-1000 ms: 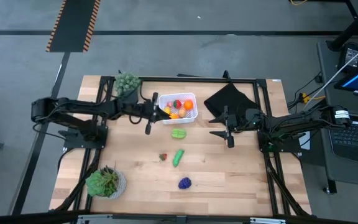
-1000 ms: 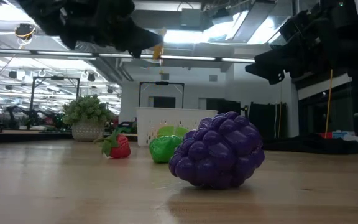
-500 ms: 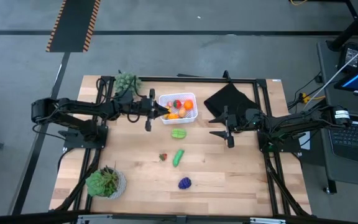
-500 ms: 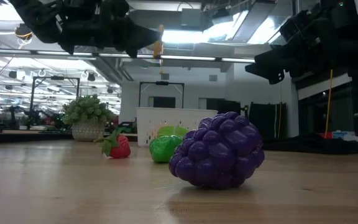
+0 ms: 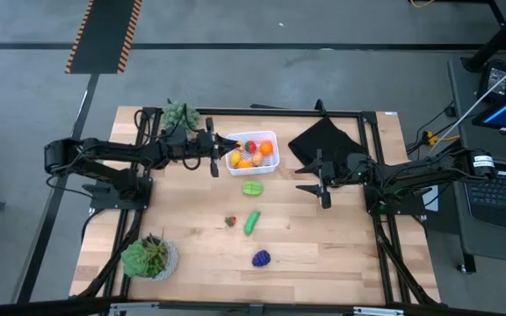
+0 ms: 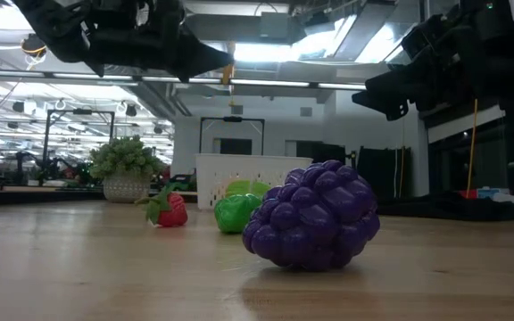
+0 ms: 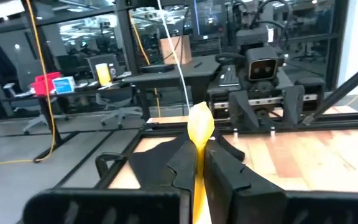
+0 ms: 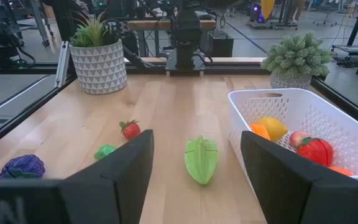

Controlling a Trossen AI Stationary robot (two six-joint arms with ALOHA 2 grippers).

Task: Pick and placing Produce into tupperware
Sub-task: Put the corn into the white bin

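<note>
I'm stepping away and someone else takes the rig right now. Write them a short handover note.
Left gripper: shut on a yellow piece, held in the air at the tub's left edge, not yet dropped.
Right gripper: open, empty, waiting right of the tub beside the black cloth.
White tub: back centre of the table, already holding several yellow, orange and red pieces.
Left on the table: light green leafy piece, strawberry, green pepper, purple grapes.
To do: release the yellow piece, then move those four.
</note>
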